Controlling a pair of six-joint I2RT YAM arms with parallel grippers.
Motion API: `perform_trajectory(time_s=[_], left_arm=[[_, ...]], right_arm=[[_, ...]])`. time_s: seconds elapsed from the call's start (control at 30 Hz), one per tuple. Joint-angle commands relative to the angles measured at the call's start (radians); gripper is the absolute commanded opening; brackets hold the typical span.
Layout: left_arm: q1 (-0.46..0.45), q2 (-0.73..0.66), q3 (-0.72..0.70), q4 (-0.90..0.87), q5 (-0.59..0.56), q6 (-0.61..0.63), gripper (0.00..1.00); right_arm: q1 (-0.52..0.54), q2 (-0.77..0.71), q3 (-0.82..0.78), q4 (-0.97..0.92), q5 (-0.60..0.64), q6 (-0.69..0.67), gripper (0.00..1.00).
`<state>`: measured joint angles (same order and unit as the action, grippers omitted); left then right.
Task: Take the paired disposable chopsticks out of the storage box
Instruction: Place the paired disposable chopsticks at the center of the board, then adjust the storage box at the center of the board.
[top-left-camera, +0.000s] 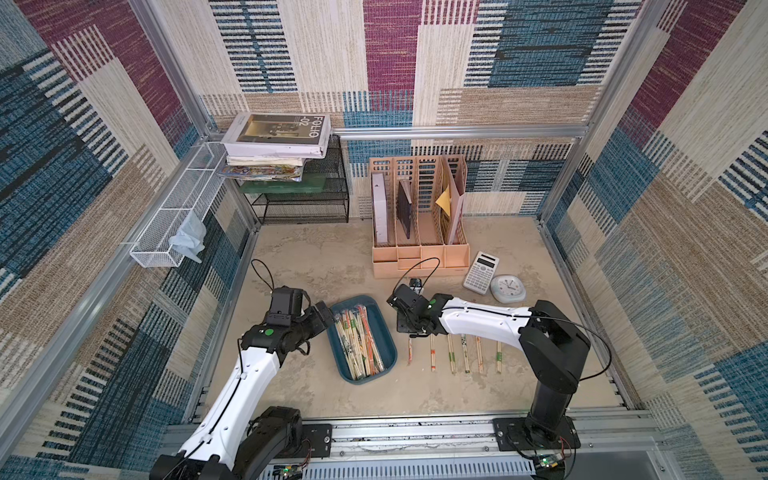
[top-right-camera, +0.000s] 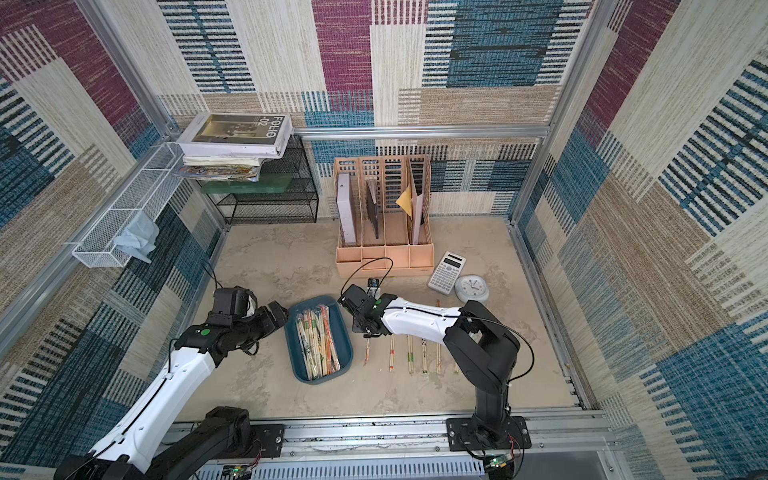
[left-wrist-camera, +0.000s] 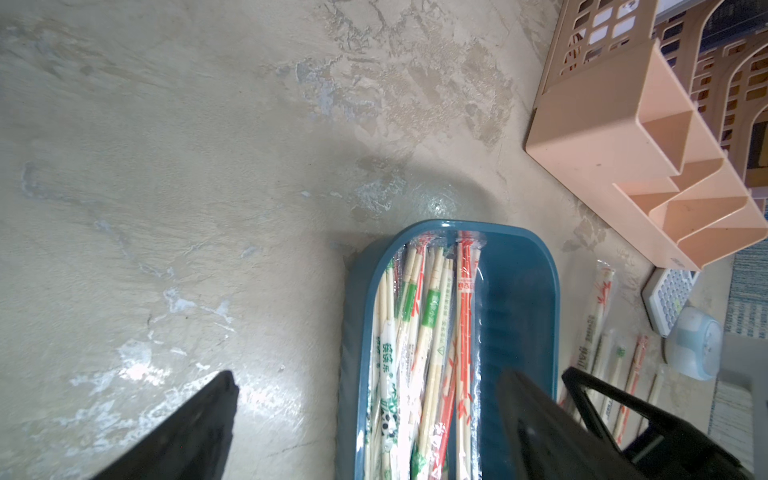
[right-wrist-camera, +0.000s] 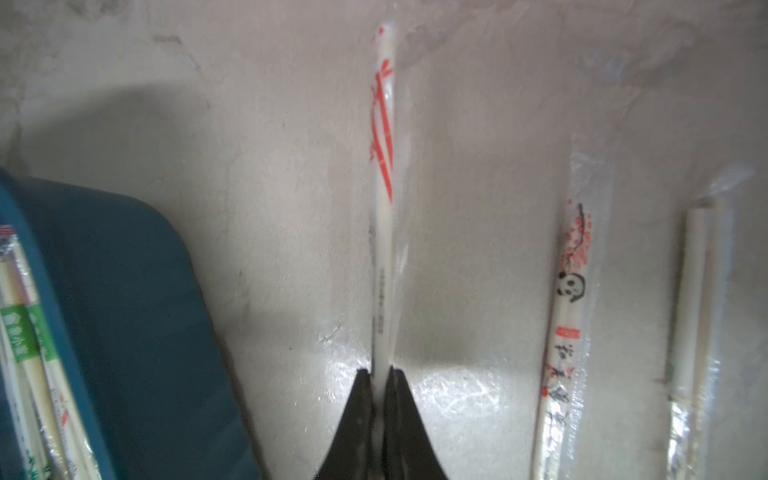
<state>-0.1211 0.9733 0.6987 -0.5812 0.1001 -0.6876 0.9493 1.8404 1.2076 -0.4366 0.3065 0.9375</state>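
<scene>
Chopsticks (right-wrist-camera: 383, 145) at 3 o'clock of box (top-left-camera: 384, 332), clamped in our right gripper (right-wrist-camera: 379, 372); we can't read the blurred sleeve text; left gripper (left-wrist-camera: 365, 374) spread apart.

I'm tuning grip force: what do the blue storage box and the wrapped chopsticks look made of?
The storage box looks like moulded plastic: smooth, semi-gloss, rounded rim. The chopsticks look like bamboo or wood: pale, matte. Their sleeves seem thin clear film: glinting, crinkled, printed.
</scene>
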Motion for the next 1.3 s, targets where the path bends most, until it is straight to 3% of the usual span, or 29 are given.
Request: perform_trajectory(time_s=[0.0, 0.07, 0.17, 0.23, 0.5, 0.73, 0.93, 1.1, 1.27], left_arm=[[-0.011, 0.01, 0.002, 0.027, -0.015, -0.01, 0.99], [-0.015, 0.02, 0.005, 0.028, -0.017, -0.009, 0.99], [-0.02, 0.026, 0.003, 0.028, -0.02, -0.006, 0.99], [-0.02, 0.026, -0.002, 0.032, -0.023, -0.005, 0.99], [-0.02, 0.031, 0.004, 0.023, -0.064, 0.02, 0.99], [-0.005, 0.061, 0.046, -0.011, -0.105, 0.055, 0.99], [0.018, 0.059, 0.071, -0.023, -0.107, 0.066, 0.99], [0.05, 0.056, 0.08, -0.033, -0.106, 0.086, 1.0], [0.104, 0.069, 0.08, -0.032, -0.087, 0.097, 0.99]], right_arm=[[0.001, 0.019, 0.001, 0.022, -0.014, 0.004, 0.13], [0.003, 0.027, 0.001, 0.015, -0.018, 0.004, 0.22], [0.009, 0.009, -0.009, 0.003, -0.002, 0.012, 0.58], [0.015, -0.009, -0.016, 0.004, 0.0, 0.008, 0.64], [0.067, 0.017, 0.028, -0.04, 0.003, -0.014, 0.65], [0.152, 0.12, 0.201, -0.064, -0.03, -0.04, 0.64], [0.155, 0.143, 0.294, -0.115, -0.002, -0.067, 0.63], [0.177, 0.096, 0.316, -0.115, 0.007, -0.108, 0.62], [0.219, 0.148, 0.449, -0.138, -0.034, -0.149, 0.61]])
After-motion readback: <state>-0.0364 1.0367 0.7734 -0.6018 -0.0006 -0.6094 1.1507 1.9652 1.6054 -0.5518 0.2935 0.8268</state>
